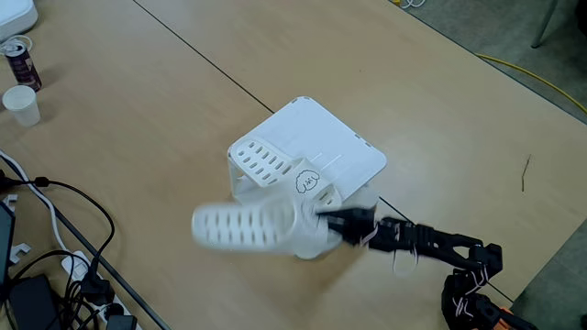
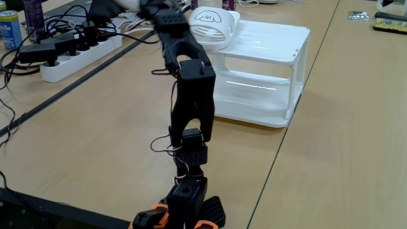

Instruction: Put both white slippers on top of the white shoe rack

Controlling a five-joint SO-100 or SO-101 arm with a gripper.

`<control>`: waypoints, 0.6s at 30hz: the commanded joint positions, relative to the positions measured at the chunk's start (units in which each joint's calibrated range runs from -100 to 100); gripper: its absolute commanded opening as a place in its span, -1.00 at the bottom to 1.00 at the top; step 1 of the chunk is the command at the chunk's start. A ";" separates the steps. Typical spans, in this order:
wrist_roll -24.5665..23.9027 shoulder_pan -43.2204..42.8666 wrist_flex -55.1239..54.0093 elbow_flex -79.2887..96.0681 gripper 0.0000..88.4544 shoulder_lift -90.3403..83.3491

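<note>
- Motion blur smears the second white slipper (image 1: 243, 225) in a fixed view; it hangs in the air at the near left corner of the white shoe rack (image 1: 344, 151), its toe end against the black gripper (image 1: 323, 218).
- Gripper fingers are hard to separate from the slipper's edge there, but the jaws appear clamped on that edge, so the slipper is carried, not resting on anything.
- In a fixed view from behind the arm, the gripper region at the top edge is blurred and partly cut off, and the carried slipper cannot be made out.
- First white slipper (image 2: 213, 25) lies on the rack's flat top (image 2: 273, 39) at its left edge, the small black face drawing showing; in the other fixed view the same slipper (image 1: 275, 165) sits along the left side of the top, slots visible.
- Right part of the rack top is bare, with room beside the seated slipper.
- Low view alone shows the rack's lower shelf (image 2: 254, 98); both views show a white power strip (image 2: 76, 54) with black plugs to the left.
- High view shows a paper cup (image 1: 20, 104) and a can (image 1: 20, 60) at the far left, well apart from the rack, and cables (image 1: 64, 266) at the lower left.
</note>
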 commanded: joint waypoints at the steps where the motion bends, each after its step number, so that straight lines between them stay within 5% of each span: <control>1: 0.42 8.35 3.92 -12.47 -0.98 -0.94; 18: 0.42 34.83 8.24 -14.28 -0.98 4.44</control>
